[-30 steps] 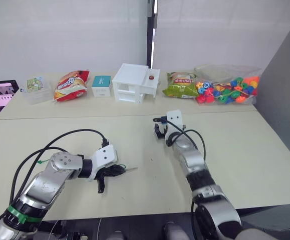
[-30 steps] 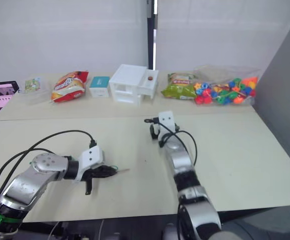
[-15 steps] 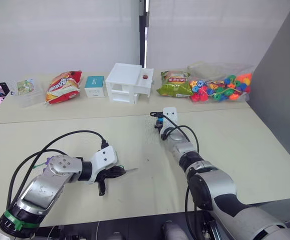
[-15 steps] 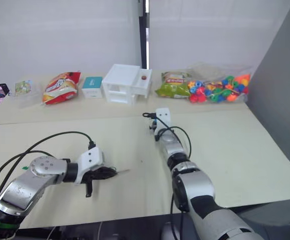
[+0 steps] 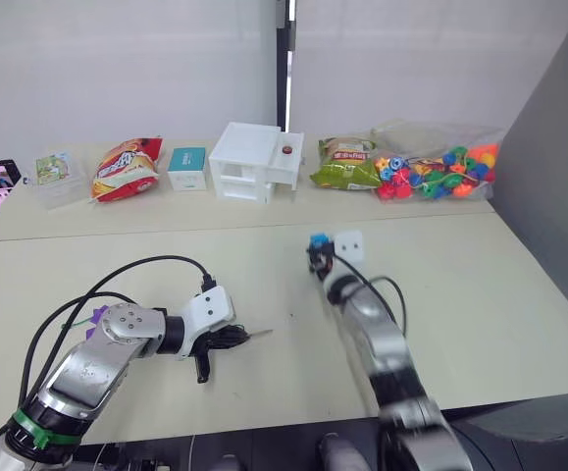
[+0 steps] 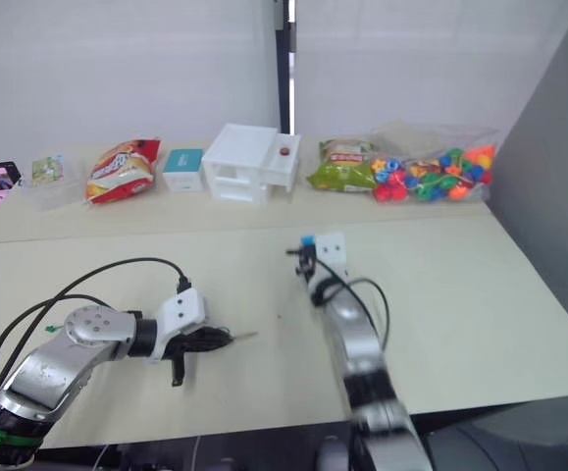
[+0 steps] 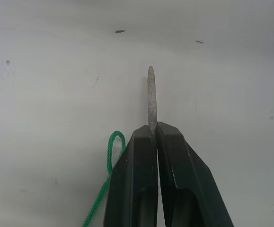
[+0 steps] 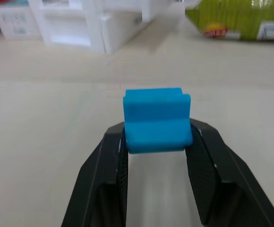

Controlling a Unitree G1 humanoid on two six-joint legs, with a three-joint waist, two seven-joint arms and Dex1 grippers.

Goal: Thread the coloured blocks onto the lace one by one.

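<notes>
Surface: pale cream tabletop, snack bags and a white plastic drawer unit along the far edge.
Left gripper: pinched tight on the stiff grey tip of the thin green lace, tip jutting forward, low over the table.
Right gripper: clamped on one small blue plastic cube, raised mid-table.
Step done well: line up cube hole with tip, close slowly, keep tip level.
Count: two blocks, one lace.

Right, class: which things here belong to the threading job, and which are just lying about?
Job:
blue block, in the right tool
purple block, by the left arm
green lace, stiff tip in the left tool

Lying about:
snack bags
white box
bag of beads
</notes>
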